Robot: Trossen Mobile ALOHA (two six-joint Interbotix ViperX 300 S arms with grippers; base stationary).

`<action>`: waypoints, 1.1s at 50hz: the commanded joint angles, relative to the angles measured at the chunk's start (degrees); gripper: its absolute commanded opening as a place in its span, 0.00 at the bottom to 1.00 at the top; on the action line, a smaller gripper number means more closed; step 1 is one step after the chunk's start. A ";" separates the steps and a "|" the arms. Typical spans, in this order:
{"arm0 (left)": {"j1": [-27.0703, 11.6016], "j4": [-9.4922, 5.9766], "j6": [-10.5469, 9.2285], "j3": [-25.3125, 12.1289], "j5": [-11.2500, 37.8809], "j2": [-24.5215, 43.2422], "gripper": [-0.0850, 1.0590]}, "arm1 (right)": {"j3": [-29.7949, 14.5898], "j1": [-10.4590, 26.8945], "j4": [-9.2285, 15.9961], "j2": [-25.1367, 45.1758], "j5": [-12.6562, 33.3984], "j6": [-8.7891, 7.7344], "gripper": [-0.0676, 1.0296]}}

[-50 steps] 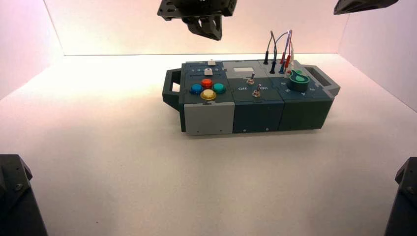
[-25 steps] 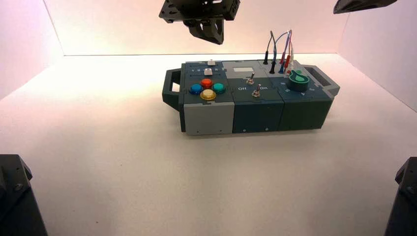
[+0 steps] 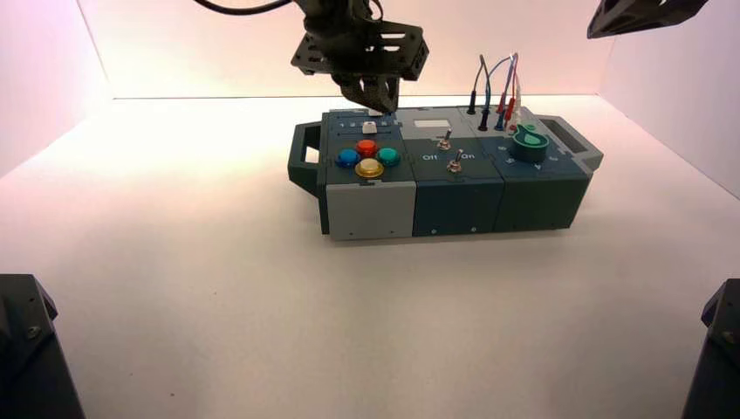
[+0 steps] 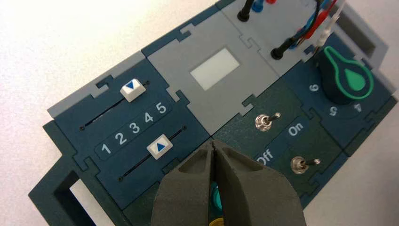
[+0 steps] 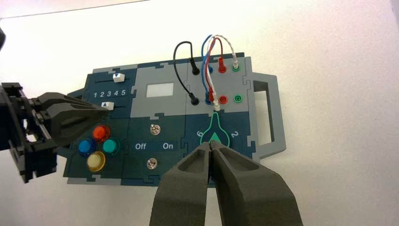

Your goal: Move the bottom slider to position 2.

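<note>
The bottom slider (image 4: 160,146), a small white cap with a blue arrow, sits in its dark slot on the box's left panel, beside the 3 and 4 of the printed 1-5 scale. It also shows in the high view, just behind the round buttons (image 3: 369,127). My left gripper (image 4: 214,146) is shut and empty. It hangs close over the sliders (image 3: 375,94), its tip toward the 5 end of the bottom slider's track. Seen from the right wrist, the left gripper (image 5: 104,109) points at that cap (image 5: 108,105). My right gripper (image 5: 211,145) is shut, high over the knob side.
The other white slider cap (image 4: 131,88) sits in the far track near the 4. Four round buttons (image 3: 368,158) lie in front of the sliders. Two metal toggle switches (image 4: 263,122), a green knob (image 4: 347,78) and plugged wires (image 3: 497,92) fill the rest of the box (image 3: 454,205).
My left gripper has come down from high above the box to just over the slider panel. The right arm has dipped slightly and the box has not moved.
</note>
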 commanded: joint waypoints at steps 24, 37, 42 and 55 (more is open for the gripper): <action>3.43 0.35 0.26 -2.90 -3.60 3.25 0.05 | -2.72 -0.26 -0.70 0.62 -0.62 -0.09 0.04; 3.43 0.26 0.26 -4.75 -3.60 4.66 0.05 | -3.08 -0.26 -0.97 1.23 -0.62 -0.09 0.04; 3.43 0.35 0.26 -5.10 -3.60 5.19 0.05 | -3.25 -0.26 -1.14 1.41 -0.62 -0.09 0.04; 3.96 0.35 0.26 -5.10 -3.69 6.15 0.05 | -4.22 -0.26 -1.85 2.64 -0.62 -0.09 0.04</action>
